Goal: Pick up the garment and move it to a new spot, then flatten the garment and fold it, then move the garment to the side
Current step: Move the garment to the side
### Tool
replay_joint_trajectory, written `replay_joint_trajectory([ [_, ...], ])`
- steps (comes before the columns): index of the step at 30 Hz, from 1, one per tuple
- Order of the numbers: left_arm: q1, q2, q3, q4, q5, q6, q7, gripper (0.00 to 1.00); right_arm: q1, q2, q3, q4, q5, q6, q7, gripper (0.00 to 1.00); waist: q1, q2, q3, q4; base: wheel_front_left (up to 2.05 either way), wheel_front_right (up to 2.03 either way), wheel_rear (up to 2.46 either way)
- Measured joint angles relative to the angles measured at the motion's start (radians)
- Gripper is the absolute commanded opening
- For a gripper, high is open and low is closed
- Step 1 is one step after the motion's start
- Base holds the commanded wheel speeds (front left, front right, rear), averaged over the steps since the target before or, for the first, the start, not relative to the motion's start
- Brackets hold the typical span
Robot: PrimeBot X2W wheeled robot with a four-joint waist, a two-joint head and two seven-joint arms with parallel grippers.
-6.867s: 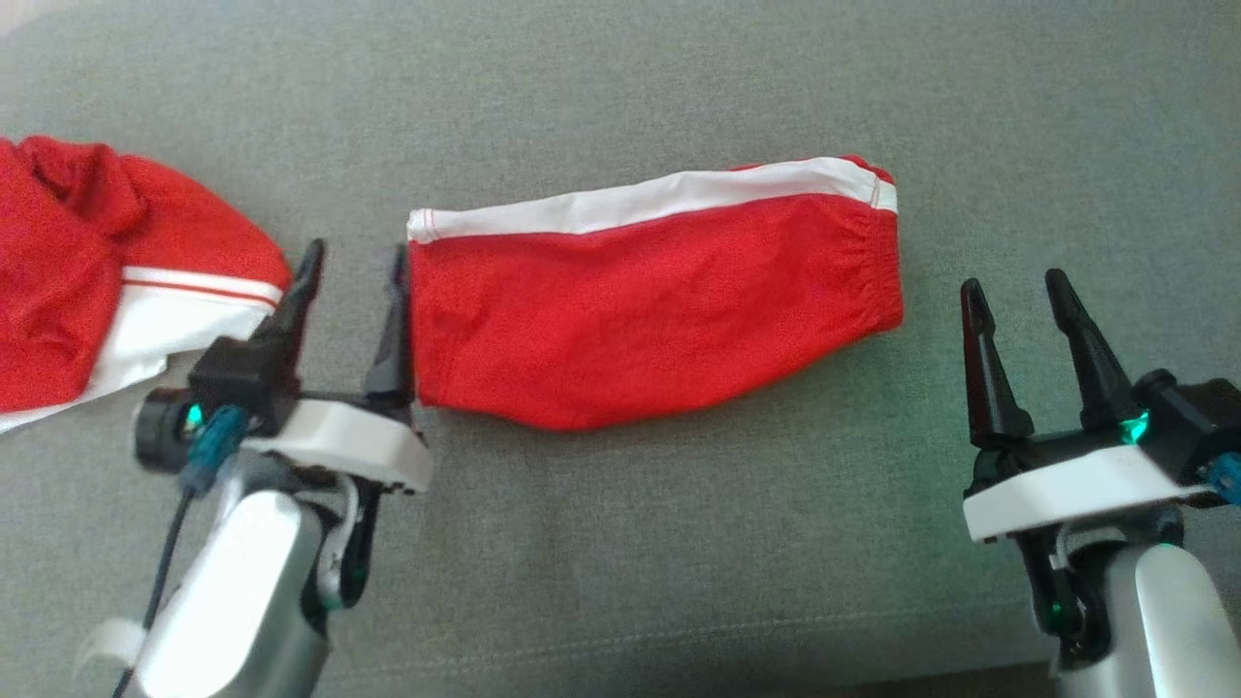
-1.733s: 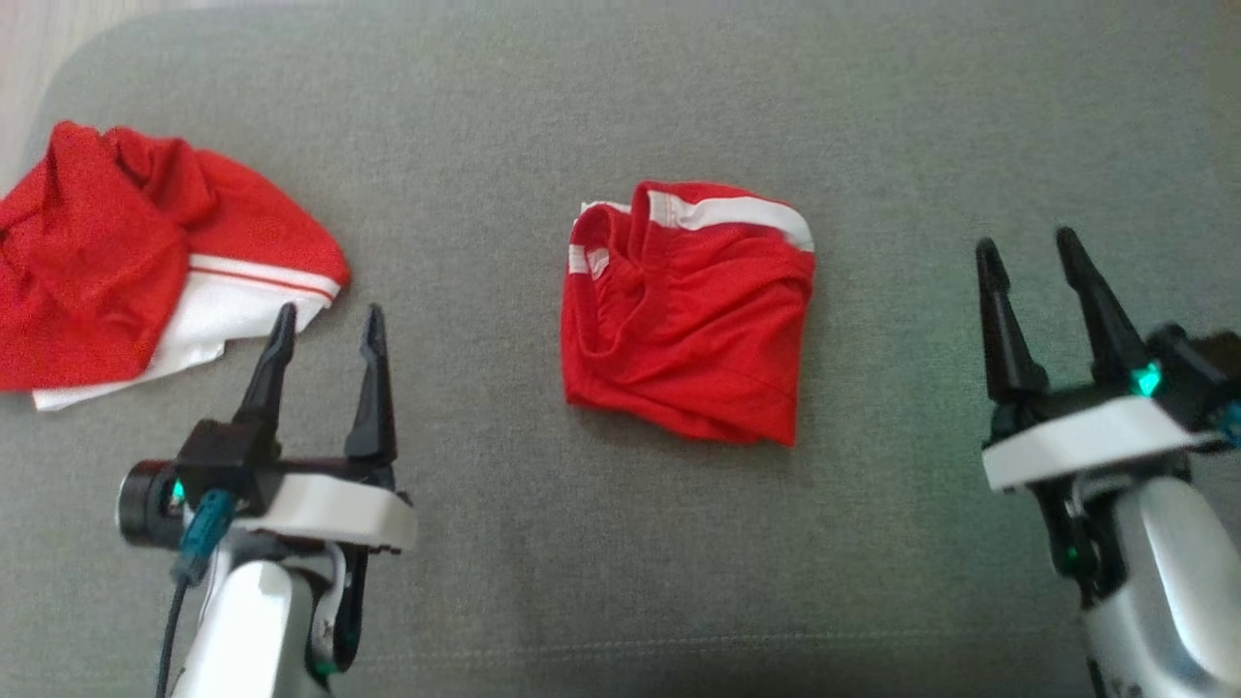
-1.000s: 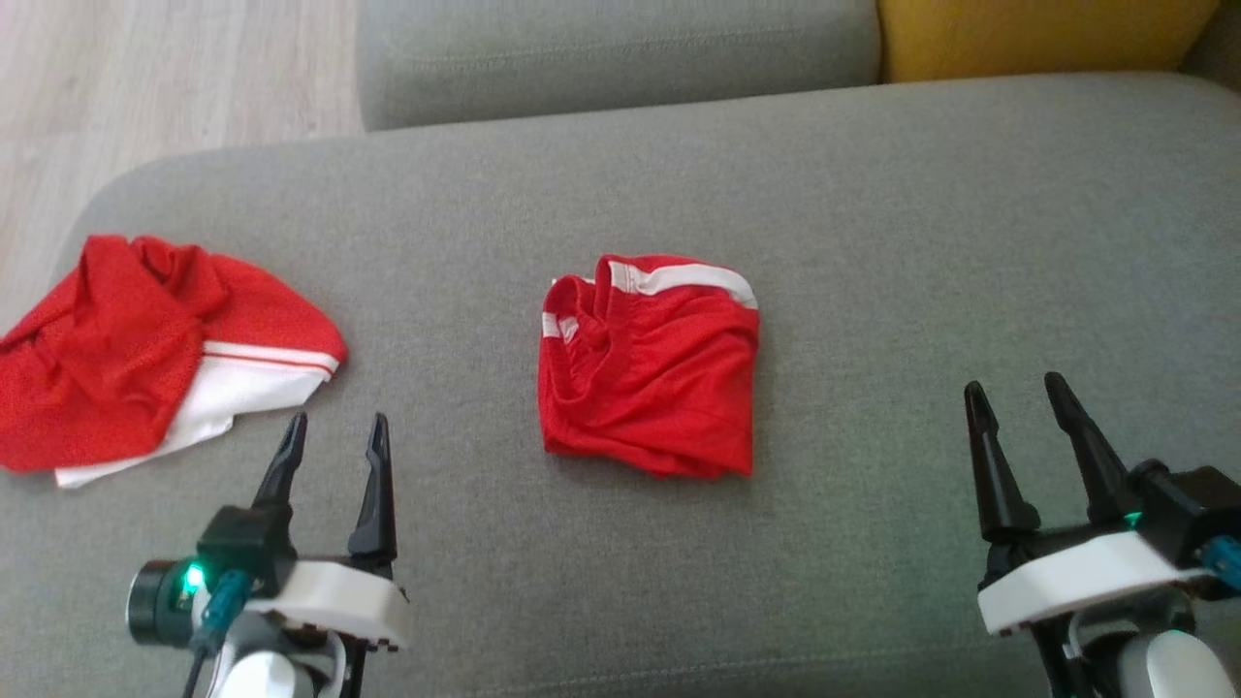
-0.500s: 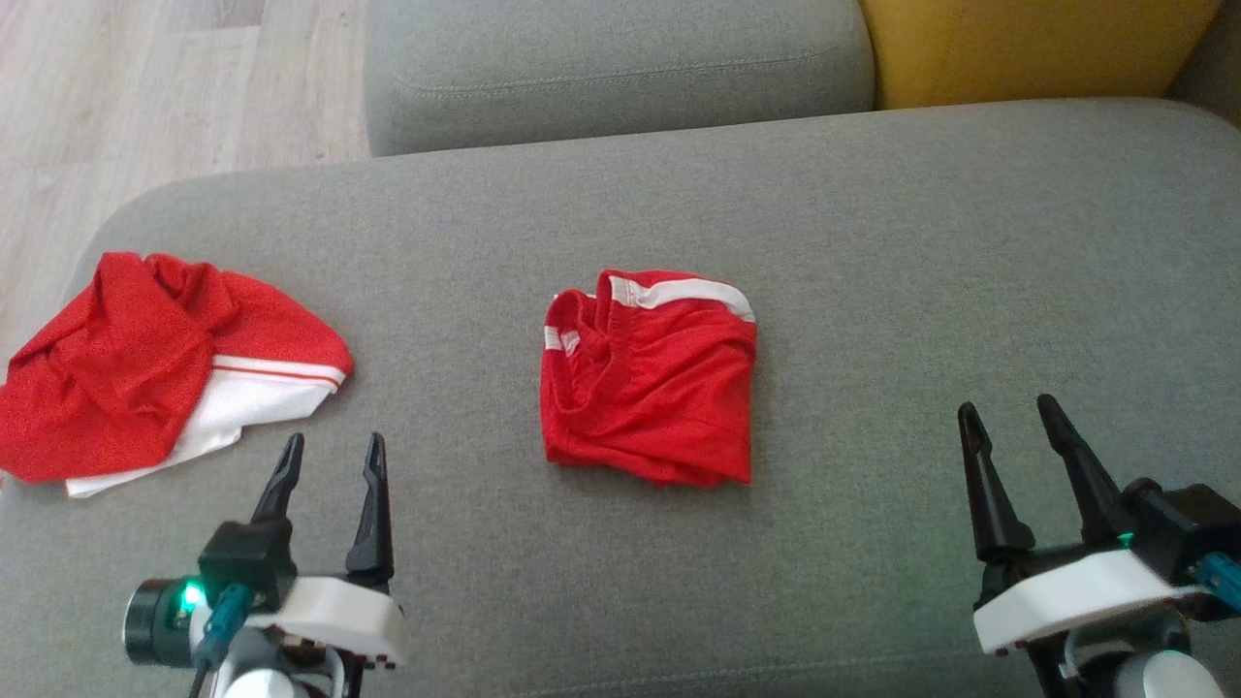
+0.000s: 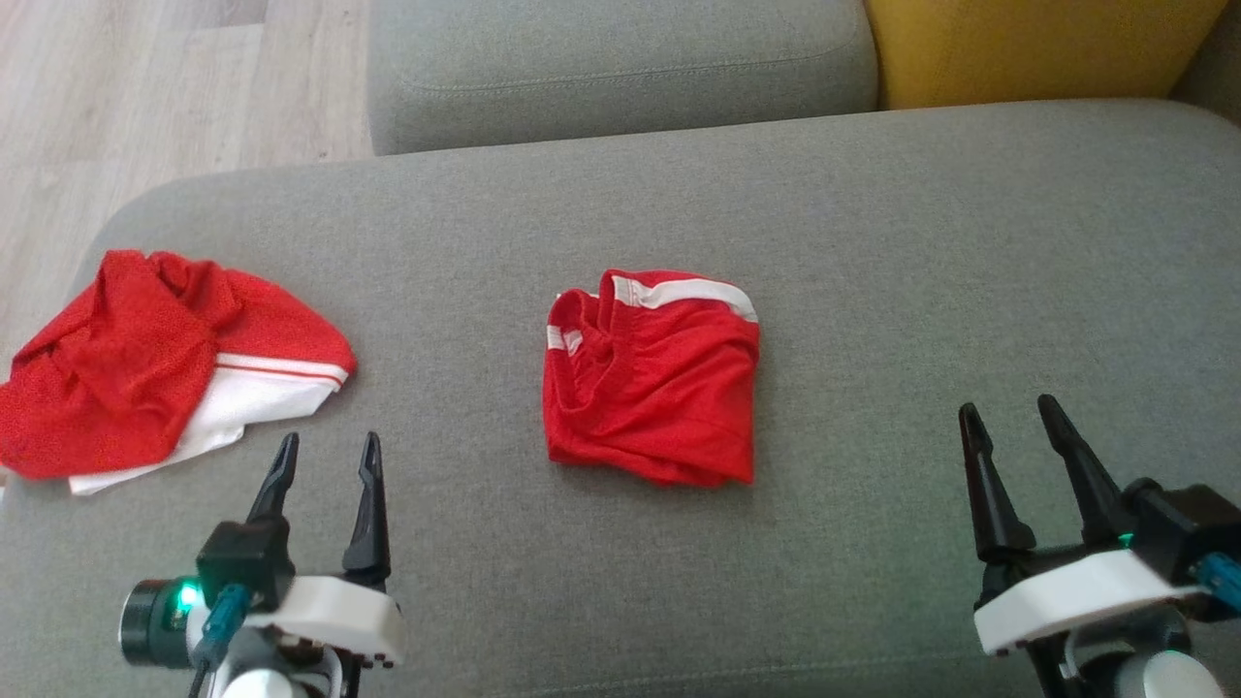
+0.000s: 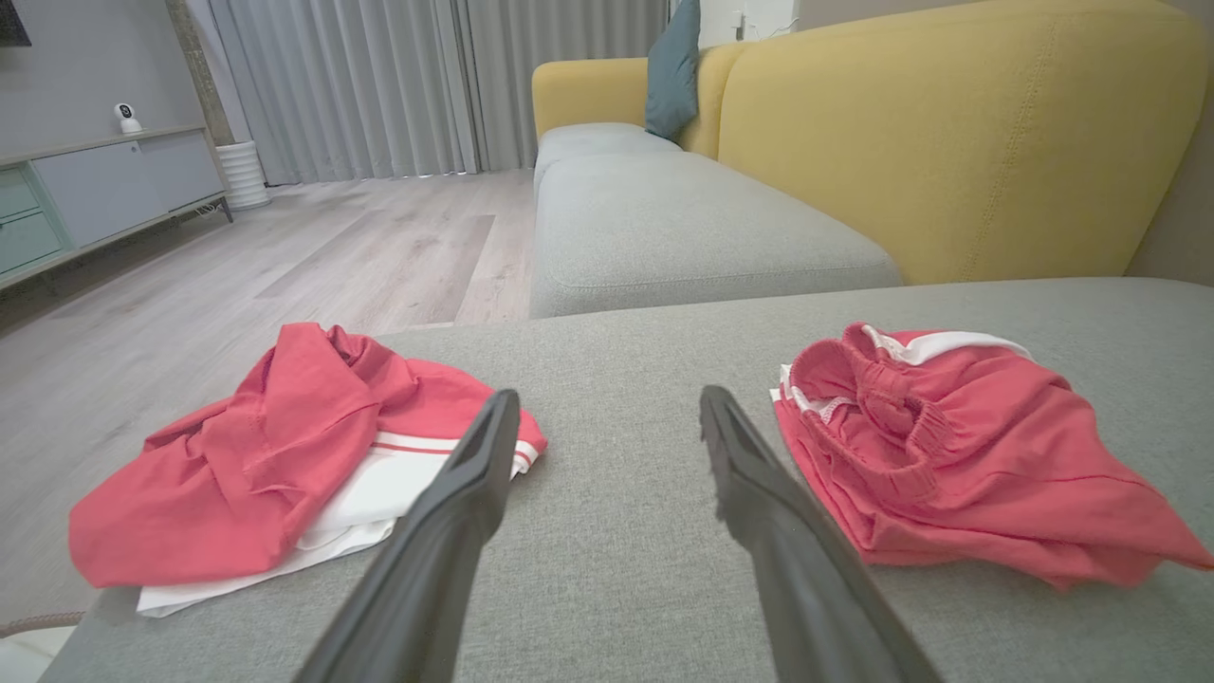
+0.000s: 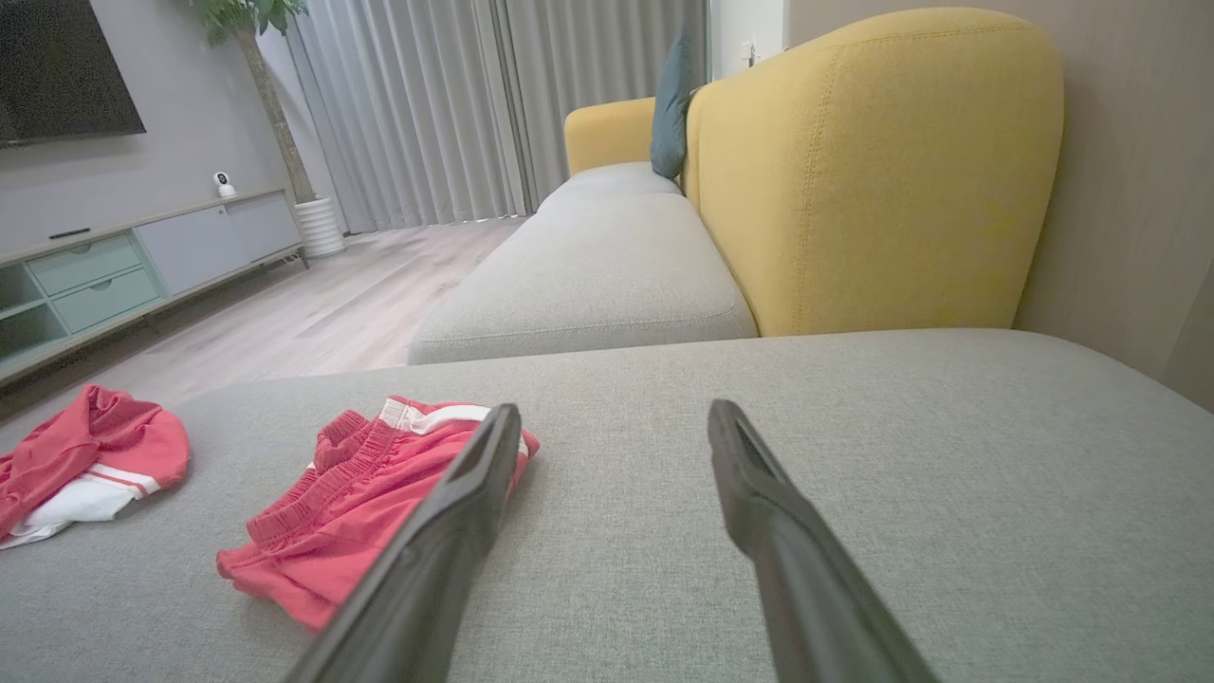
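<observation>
Red, white-striped folded garment (image 5: 652, 378): 1 piece, lying at the middle of the grey cushion (image 5: 921, 252), touched by neither gripper. Crumpled garment (image 5: 165, 373), red and white: 1, at the cushion's left edge. Left gripper (image 5: 328, 444): fingers spread, empty, near the crumpled garment. Right gripper (image 5: 1008, 409): fingers spread, empty, well right of the folded garment.
</observation>
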Motion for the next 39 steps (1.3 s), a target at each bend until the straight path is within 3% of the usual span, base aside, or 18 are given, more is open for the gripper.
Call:
replay_joint_trajectory([
  [15, -0.061, 0.003, -0.034, -0.029, 0.002, -0.002, -0.009, 1.00, -0.053, -0.001, -0.004, 0.095, 0.002, 0.000, 0.035, 1.00, 0.0000, 0.0000, 0.077, 0.053, 0.00, 0.00, 0.00],
  [28, -0.187, -0.034, -0.049, -0.012, 0.002, -0.018, -0.038, 1.00, -0.359, -0.001, 0.113, 0.429, 0.038, 0.000, 0.042, 1.00, 0.0001, 0.0000, 0.211, 0.186, 0.00, 0.00, 0.00],
  [35, -0.219, -0.052, -0.054, -0.005, 0.002, -0.027, -0.038, 1.00, -0.444, 0.002, 0.093, 0.600, 0.049, 0.000, 0.050, 1.00, 0.0002, 0.0000, 0.245, 0.233, 0.00, 0.00, 0.00],
  [38, -0.219, -0.055, -0.053, -0.006, 0.002, -0.028, -0.038, 1.00, -0.459, 0.006, 0.103, 0.635, 0.112, 0.000, 0.092, 1.00, 0.0001, 0.0000, 0.247, 0.234, 0.00, 0.00, 0.00],
  [39, -0.219, -0.056, -0.053, -0.006, 0.002, -0.028, -0.038, 1.00, -0.467, 0.006, 0.113, 0.637, 0.135, 0.000, 0.112, 0.88, 0.0000, 0.0000, 0.247, 0.233, 0.00, 0.00, 0.00],
])
